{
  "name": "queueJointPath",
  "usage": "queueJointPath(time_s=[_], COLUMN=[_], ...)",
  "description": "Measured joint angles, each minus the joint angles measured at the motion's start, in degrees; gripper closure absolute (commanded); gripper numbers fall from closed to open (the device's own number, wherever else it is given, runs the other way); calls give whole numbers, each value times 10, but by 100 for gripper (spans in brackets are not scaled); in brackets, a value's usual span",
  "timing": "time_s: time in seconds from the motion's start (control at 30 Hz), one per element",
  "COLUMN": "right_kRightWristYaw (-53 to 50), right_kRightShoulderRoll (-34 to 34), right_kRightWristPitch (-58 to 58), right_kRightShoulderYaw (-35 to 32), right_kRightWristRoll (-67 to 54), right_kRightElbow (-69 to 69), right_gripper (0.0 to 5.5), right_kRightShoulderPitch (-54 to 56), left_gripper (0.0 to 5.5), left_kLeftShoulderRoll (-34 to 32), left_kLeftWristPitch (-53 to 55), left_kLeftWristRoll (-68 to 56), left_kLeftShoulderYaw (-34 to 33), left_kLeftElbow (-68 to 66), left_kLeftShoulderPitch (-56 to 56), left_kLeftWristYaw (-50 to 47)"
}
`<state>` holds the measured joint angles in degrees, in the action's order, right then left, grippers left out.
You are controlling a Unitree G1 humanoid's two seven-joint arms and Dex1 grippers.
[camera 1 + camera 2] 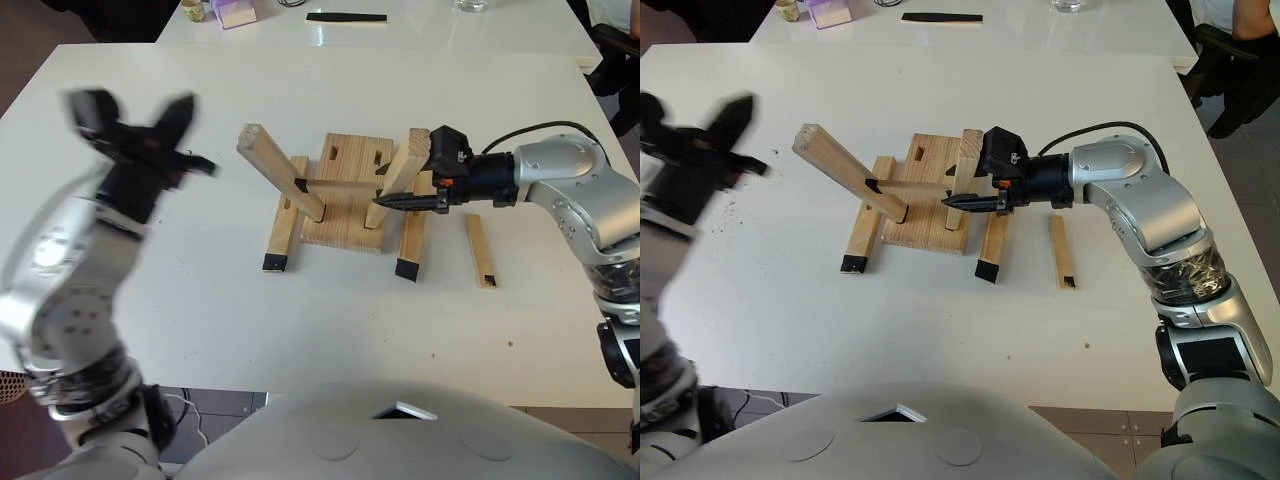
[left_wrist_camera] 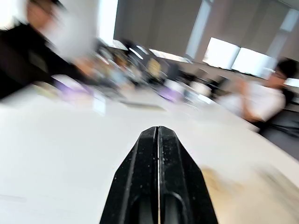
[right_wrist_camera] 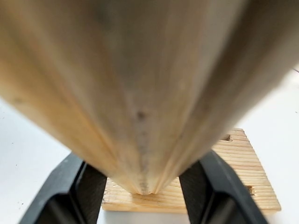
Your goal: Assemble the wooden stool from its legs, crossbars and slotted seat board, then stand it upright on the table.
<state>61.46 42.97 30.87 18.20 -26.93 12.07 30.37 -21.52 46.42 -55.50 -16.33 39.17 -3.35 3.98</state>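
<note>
The seat board (image 1: 345, 215) lay mid-way across the tabletop (image 1: 200, 300), the right gripper (image 1: 385, 202) clamped on a tilted leg (image 1: 404, 160) set against it. The left gripper (image 2: 158, 130), pinched shut and empty, hung near the left edge. Judged: wood rigid and light; grip legs mid-shaft.

A second table (image 1: 430, 35), white and glossy, stands across the far side of the scene. On it, toward the left, a small purple box (image 1: 233, 12) sits just beside a little yellowish jar (image 1: 193, 10). A flat black strip (image 1: 346, 17) lies near the middle, apart from both, with a loop of black cable (image 1: 292, 3) beyond it. The base of a clear glass (image 1: 472, 4) shows farther right. A dark chair (image 1: 612, 72) stands at the far right corner.
</note>
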Motion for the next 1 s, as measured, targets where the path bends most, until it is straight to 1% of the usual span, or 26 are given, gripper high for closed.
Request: queueJointPath(time_s=[0.07,0.17,0.27,0.4,0.43,0.47,0.5,0.53,0.57,0.6,0.67,0.73,0.83,1.0], right_kRightWristYaw=[28,59,80,85,84,83,79,73,58,55,44,30,7,1], right_kRightShoulderRoll=[4,3,1,-6,-8,-14,-15,-15,-22,-26,-28,-24,-14,42], right_kRightWristPitch=[-17,-29,-41,-63,-70,-88,-98,-98,-98,-98,-97,-96,-64,-16], right_kRightShoulderYaw=[-3,1,10,12,12,12,21,30,33,32,3,-32,-85,-175], right_kRightWristRoll=[-1,5,10,10,10,11,41,63,71,70,66,61,40,-3], right_kRightElbow=[-35,-75,-100,-116,-120,-127,-133,-143,-155,-155,-136,-109,-49,54], right_gripper=[347,347,347,347,311,305,291,276,267,250,220,203,203,203], right_kRightShoulderPitch=[10,32,49,45,43,37,27,11,-24,-37,-59,-67,-101,-180], left_gripper=[550,550,550,550,550,550,550,550,550,550,550,550,550,550], left_kLeftShoulderRoll=[40,67,67,40,35,26,19,14,8,6,-3,-6,-9,-25], left_kLeftWristPitch=[-27,-49,-52,-45,-44,-41,-41,-41,-42,-43,-44,-44,-44,-48], left_kLeftWristRoll=[34,51,51,40,37,29,23,15,2,-1,-8,-9,-10,-9], left_kLeftShoulderYaw=[36,59,64,60,57,52,49,49,49,49,49,50,45,8], left_kLeftElbow=[0,11,28,43,44,45,46,53,61,62,61,59,50,46], left_kLeftShoulderPitch=[8,25,45,48,48,48,47,47,44,41,38,38,42,79], left_kLeftWristYaw=[-14,-35,-43,-44,-44,-44,-40,-33,-19,-14,-10,-10,-10,-9])
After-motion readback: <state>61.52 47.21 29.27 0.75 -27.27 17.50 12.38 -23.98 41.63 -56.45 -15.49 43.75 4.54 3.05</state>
